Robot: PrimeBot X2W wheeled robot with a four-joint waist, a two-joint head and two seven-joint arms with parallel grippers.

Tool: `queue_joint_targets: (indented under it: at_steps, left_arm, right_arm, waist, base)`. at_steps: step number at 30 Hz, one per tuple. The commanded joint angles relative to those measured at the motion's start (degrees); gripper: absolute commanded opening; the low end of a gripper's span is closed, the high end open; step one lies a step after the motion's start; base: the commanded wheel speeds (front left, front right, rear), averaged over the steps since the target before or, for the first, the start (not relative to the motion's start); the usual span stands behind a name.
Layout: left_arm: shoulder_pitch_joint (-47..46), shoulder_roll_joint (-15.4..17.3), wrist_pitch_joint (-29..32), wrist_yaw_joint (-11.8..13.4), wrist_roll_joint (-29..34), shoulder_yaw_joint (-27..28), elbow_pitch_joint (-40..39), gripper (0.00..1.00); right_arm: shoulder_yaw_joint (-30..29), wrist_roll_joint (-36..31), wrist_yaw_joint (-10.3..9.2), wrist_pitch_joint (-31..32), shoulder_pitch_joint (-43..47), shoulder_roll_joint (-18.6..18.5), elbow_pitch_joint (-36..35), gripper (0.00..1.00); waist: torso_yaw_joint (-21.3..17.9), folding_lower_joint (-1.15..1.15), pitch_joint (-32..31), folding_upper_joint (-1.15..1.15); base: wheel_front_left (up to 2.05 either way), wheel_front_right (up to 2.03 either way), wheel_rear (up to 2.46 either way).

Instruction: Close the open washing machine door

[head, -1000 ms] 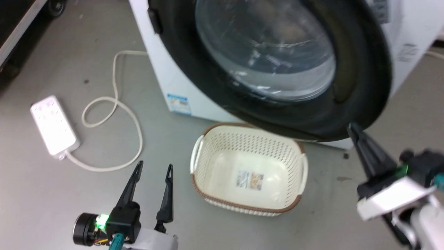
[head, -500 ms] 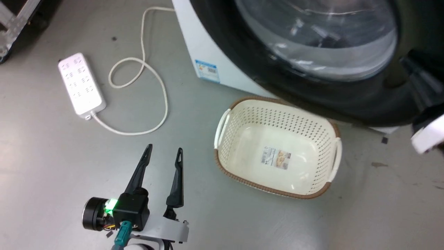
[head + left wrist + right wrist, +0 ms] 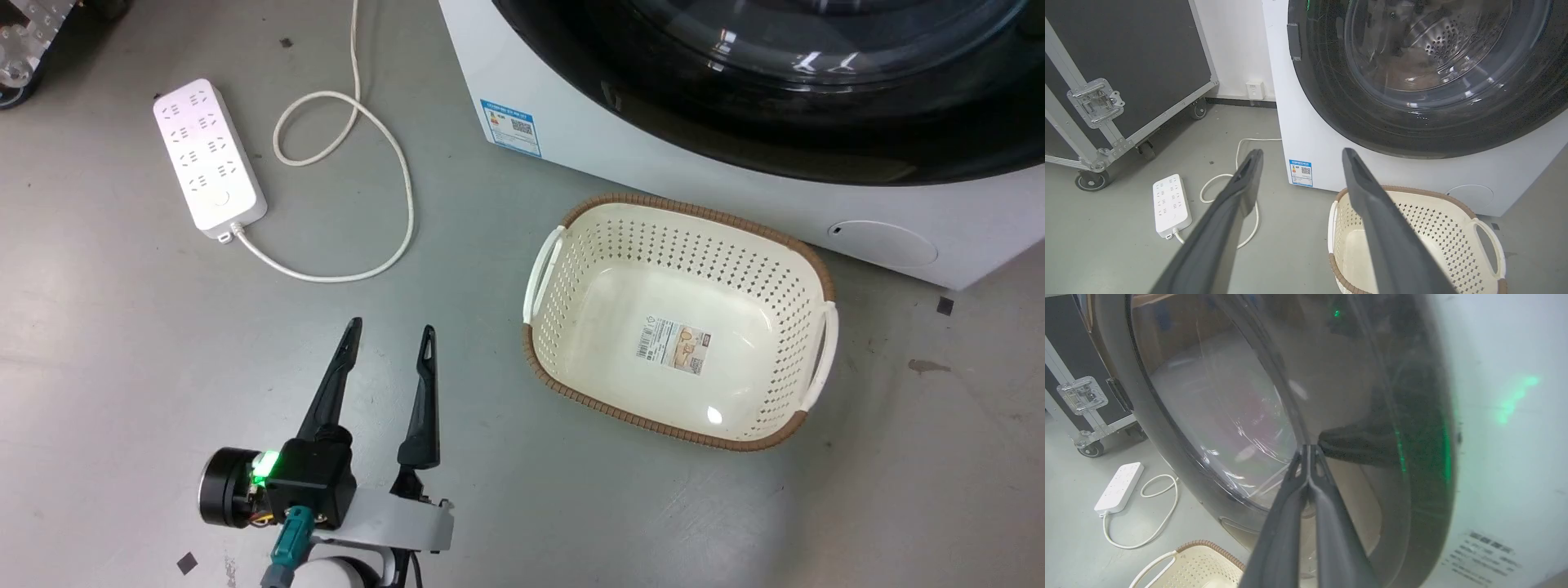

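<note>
The washing machine door (image 3: 1425, 73) is showing a glossy black rim around smooth clear glass. The basket (image 3: 620, 245) is looking like smooth cream plastic, its rim brown and ribbed. The floor (image 3: 122, 343) is looking matt grey.

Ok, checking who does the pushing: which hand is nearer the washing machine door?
Right. The right hand, shut, is at the washing machine door glass, seemingly touching; the left hand hangs open above the floor beside the basket, well apart.
</note>
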Motion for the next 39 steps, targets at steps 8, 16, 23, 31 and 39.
queue_joint_targets:
  at_steps: [8, 16, 23, 31, 39]
  left_arm:
    - [-1.38, -0.13, -0.25, 0.61, -0.65, -0.49, 0.22, 1.0]
    - [-0.37, -0.13, -0.25, -0.17, -0.41, 0.57, 1.34, 1.0]
    - [1.89, 0.68, -0.25, -1.46, -0.19, 2.53, 2.45, 1.0]
    - [5.48, 1.56, -0.25, -2.68, -0.7, 4.79, 3.69, 1.0]
    - [8.23, 1.61, -0.25, -4.41, -1.5, 5.57, 5.51, 1.0]
  right_arm:
    - [-1.42, -1.13, -0.62, -0.96, -5.94, 1.55, 7.48, 0.0]
    - [2.56, 0.23, -0.62, -5.58, -0.38, 4.11, 8.13, 0.0]
    - [5.55, -0.27, -0.62, -10.25, 8.56, 6.62, 3.81, 1.0]
    - [-1.22, -5.46, -0.62, -12.16, 24.68, 12.27, -5.78, 1.0]
    - [-14.07, -17.25, -0.62, -12.29, 43.96, 23.53, -20.37, 1.0]
  waist:
    - [-0.41, 0.0, -0.65, 0.0]
    - [-2.92, 0.0, -5.95, 0.0]
    - [-6.34, 0.0, -12.89, 0.0]
    - [-10.09, 0.0, -19.31, 0.0]
    - [-12.45, 0.0, -21.35, 0.0]
  base:
    - [0.0, 0.0, 0.0]
    - [0.0, 0.0, 0.0]
    - [0.0, 0.0, 0.0]
    - [0.0, 0.0, 0.0]
    - [0.0, 0.0, 0.0]
